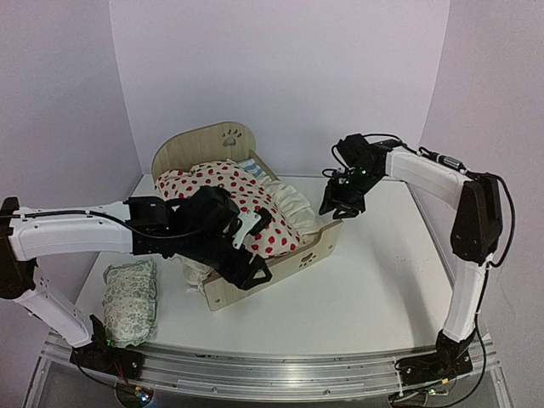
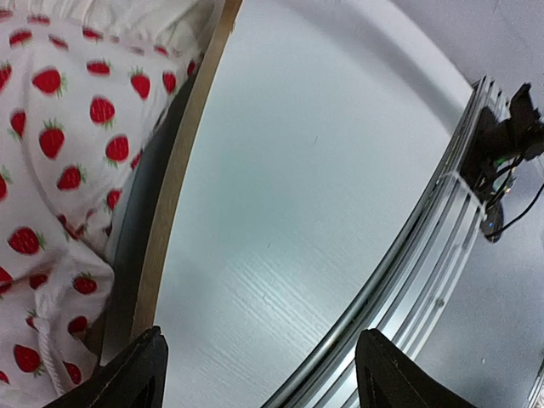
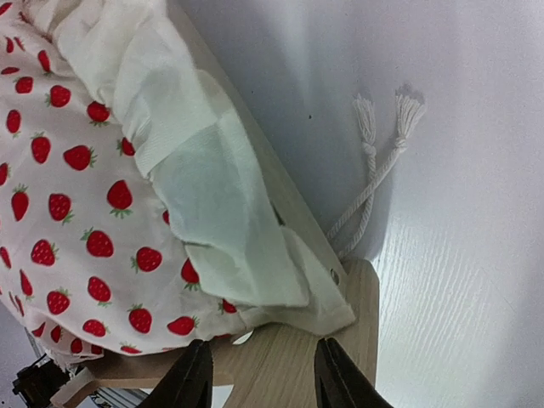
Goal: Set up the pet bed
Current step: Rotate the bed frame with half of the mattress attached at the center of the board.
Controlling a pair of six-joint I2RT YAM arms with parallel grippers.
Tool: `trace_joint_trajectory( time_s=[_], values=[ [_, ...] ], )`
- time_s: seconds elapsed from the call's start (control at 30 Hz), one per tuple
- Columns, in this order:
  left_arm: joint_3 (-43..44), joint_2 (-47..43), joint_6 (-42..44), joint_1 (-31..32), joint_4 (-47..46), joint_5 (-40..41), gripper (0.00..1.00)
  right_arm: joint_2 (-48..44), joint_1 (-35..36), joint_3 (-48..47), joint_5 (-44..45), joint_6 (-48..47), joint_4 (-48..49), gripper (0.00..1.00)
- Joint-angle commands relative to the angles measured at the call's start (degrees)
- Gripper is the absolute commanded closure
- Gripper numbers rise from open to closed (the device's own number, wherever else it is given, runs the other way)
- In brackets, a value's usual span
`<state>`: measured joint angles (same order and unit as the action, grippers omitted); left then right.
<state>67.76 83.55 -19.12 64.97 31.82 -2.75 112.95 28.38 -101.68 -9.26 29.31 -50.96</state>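
Note:
The pet bed (image 1: 217, 140) stands mid-table, its paw-print headboard at the back and its footboard (image 1: 293, 265) towards me. A little blue-striped mattress (image 1: 248, 165) shows by the headboard. A cream ruffled strawberry blanket (image 1: 229, 197) lies heaped across the bed. My left gripper (image 1: 246, 270) hovers open at the footboard's near-left corner. In its wrist view the left gripper (image 2: 263, 378) has only bare table between its fingers, with the bed's footboard to the left. My right gripper (image 3: 263, 382) is open just above the footboard's end (image 3: 280, 361), below the blanket's ruffle (image 3: 221, 212).
A small pale patterned pillow (image 1: 129, 299) lies on the table at the near left. A white knotted cord (image 3: 374, 170) trails from the bed's corner onto the table. The table's metal front rail (image 2: 399, 246) runs near my left gripper. White walls close in the back and sides.

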Motion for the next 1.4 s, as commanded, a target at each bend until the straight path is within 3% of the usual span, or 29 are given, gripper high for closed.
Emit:
trace_joint_trajectory(
  time_s=[0.0,0.27,0.6,1.0,1.2,1.37],
  values=[
    [-5.6,-1.3,-0.9,0.1,-0.5,-2.1,0.22,2.5,-0.4,-0.9,-2.6,-3.4,-3.8,0.62],
    [-11.3,-2.8,-3.5,-2.1,1.5,5.3,0.24,-0.3,-0.4,5.0,-5.8,-4.3,-4.8,0.68],
    [-14.6,-5.6,-3.8,-11.1,0.5,9.8,0.23,-2.8,1.7,10.6,-22.3,-2.7,-2.3,0.67],
    [-11.1,0.1,5.8,-18.3,-4.7,9.2,0.2,-4.6,16.9,20.2,-21.3,6.3,4.8,0.66],
    [-7.0,6.5,11.3,-23.8,-7.7,6.6,0.2,1.7,24.4,14.8,-19.9,11.3,9.0,0.64],
    [-2.5,11.5,14.8,-26.9,-8.3,5.4,0.2,9.5,27.2,3.8,-19.7,14.0,9.9,0.63]
  ],
)
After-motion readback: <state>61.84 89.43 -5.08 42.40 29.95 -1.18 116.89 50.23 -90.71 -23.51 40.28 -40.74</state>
